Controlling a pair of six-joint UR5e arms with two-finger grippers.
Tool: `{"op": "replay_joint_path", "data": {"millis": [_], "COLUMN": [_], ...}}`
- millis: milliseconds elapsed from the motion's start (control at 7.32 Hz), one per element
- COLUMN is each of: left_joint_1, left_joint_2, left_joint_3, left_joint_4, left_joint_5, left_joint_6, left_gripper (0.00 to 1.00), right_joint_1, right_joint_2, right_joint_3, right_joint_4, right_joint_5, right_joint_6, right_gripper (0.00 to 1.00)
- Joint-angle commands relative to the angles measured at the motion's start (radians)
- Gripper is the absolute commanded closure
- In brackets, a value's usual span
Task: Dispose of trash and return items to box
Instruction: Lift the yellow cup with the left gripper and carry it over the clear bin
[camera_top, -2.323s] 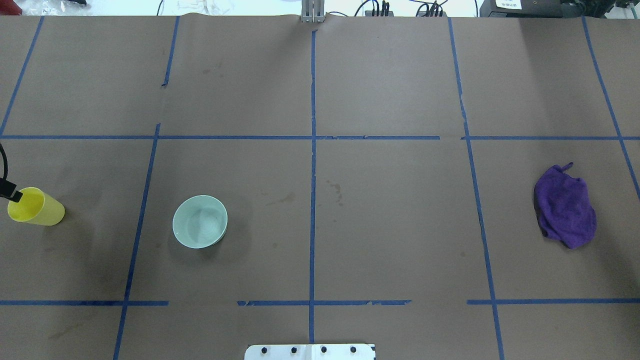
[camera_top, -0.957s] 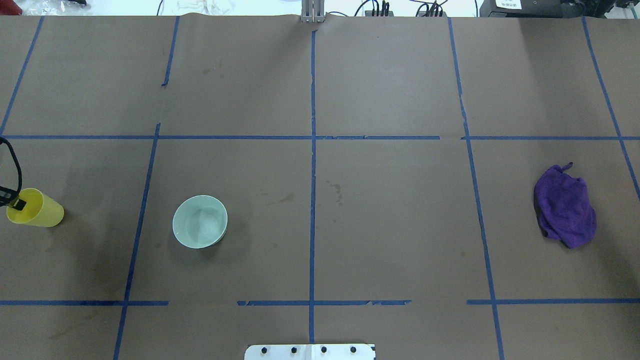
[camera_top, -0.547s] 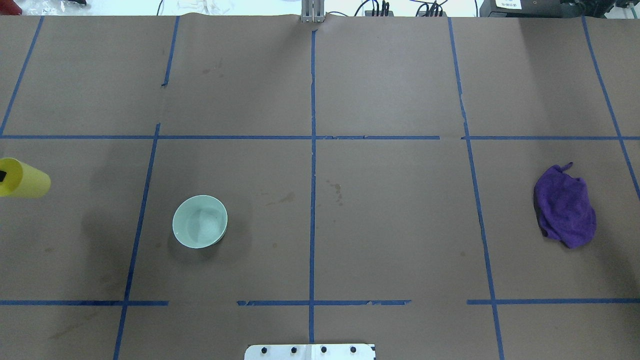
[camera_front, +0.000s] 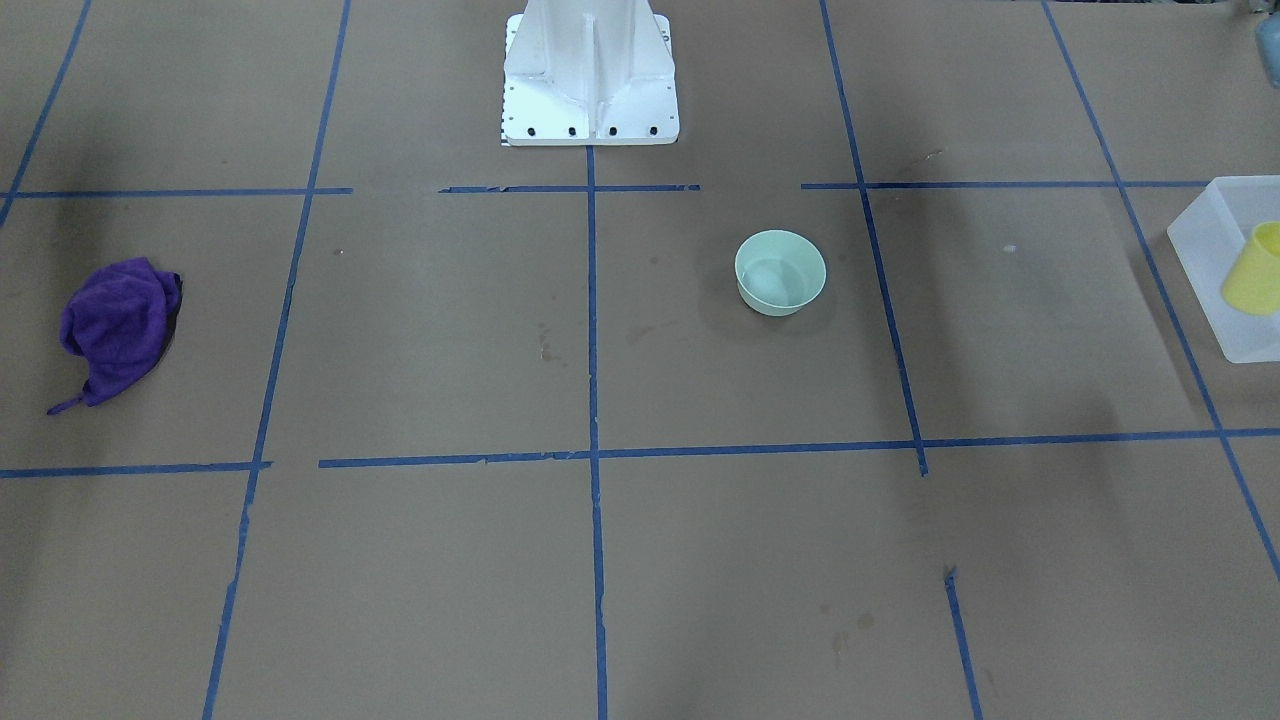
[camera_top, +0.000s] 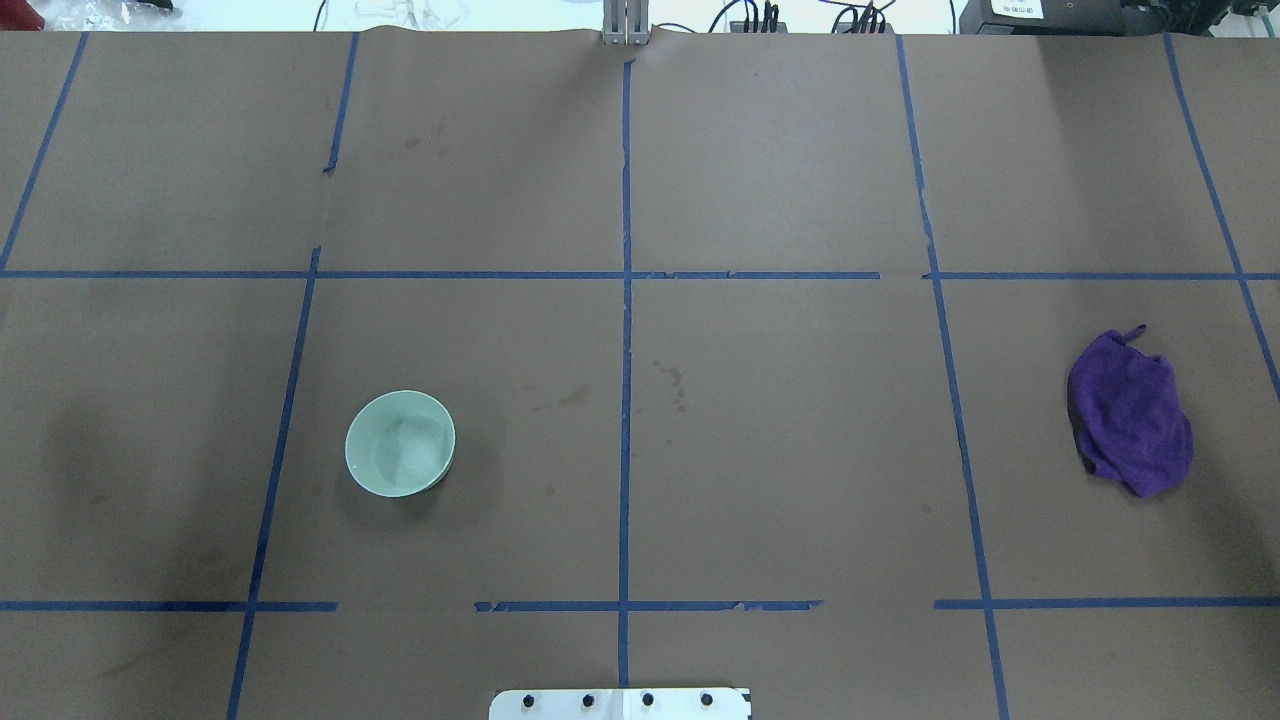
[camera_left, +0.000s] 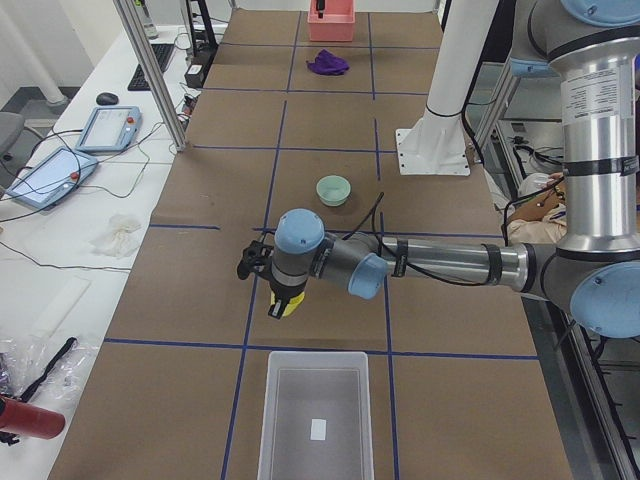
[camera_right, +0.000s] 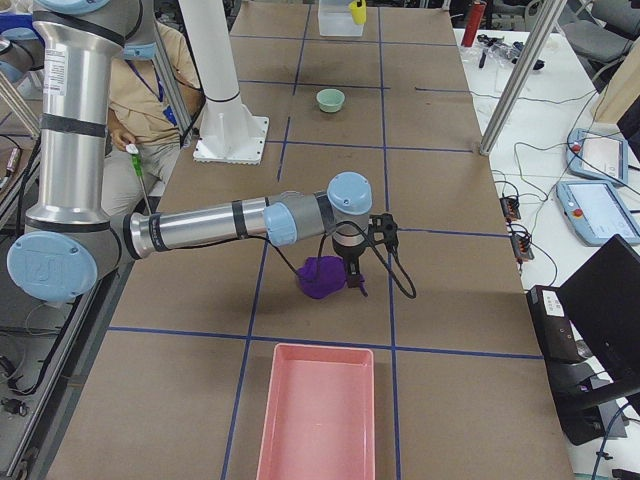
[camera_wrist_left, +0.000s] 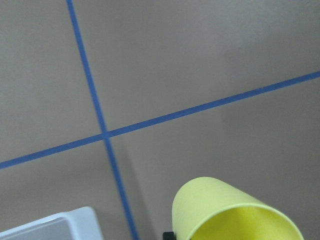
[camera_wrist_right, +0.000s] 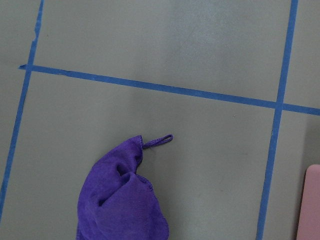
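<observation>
The yellow cup (camera_wrist_left: 235, 212) hangs tilted in my left gripper (camera_left: 284, 292), clear of the table; a black fingertip (camera_wrist_left: 168, 234) shows at its rim. The cup also shows in the exterior left view (camera_left: 283, 306) and at the front-facing view's right edge (camera_front: 1255, 270). The frosted white box (camera_left: 268, 420) stands just beyond it at the table's left end, its corner visible in the left wrist view (camera_wrist_left: 65, 226). My right gripper (camera_right: 352, 272) hovers at a purple cloth (camera_right: 320, 278); I cannot tell whether it is open or shut.
A mint green bowl (camera_top: 400, 443) stands upright left of centre. The purple cloth (camera_top: 1130, 412) lies crumpled at the right. A pink tray (camera_right: 315, 410) sits at the table's right end. The white robot base (camera_front: 590, 70) stands at the near edge.
The yellow cup was lifted off the table and carried left out of the overhead view, toward the box. Bowl and cloth have not moved.
</observation>
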Motion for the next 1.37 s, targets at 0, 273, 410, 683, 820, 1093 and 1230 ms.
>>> {"op": "replay_joint_path", "data": {"millis": [0,273,410,683,820,1093,1230], "left_joint_1": [-0.100,-0.099,-0.097,-0.089,-0.067,-0.004,-0.003], "left_joint_2": [-0.025,-0.036,-0.038,-0.042,-0.044,-0.056,-0.056], "left_joint_3": [0.171,0.263,0.283,0.329,0.359,0.374,0.378], "left_joint_4": [0.020,0.020,0.020,0.017,0.017,0.015,0.015], "left_joint_5": [0.002,-0.004,-0.004,-0.065,-0.089,-0.091,-0.085], "left_joint_6": [0.142,0.130,0.112,0.045,0.043,-0.006,-0.008], "left_gripper": [1.00,1.00,1.00,1.00,1.00,1.00,1.00], "right_joint_1": [-0.011,-0.018,-0.018,-0.024,-0.026,-0.029,-0.029], "right_joint_2": [0.000,0.000,0.000,0.000,0.000,0.000,0.000], "right_joint_3": [0.000,0.000,0.000,0.000,0.000,0.000,0.001], "right_joint_4": [0.000,0.002,0.000,0.000,0.002,0.002,0.002], "right_joint_5": [-0.001,0.000,0.000,0.000,0.000,0.000,0.002], "right_joint_6": [0.007,0.015,0.016,0.017,0.017,0.017,0.021], "right_gripper": [0.00,0.00,0.00,0.00,0.00,0.00,0.00]}}
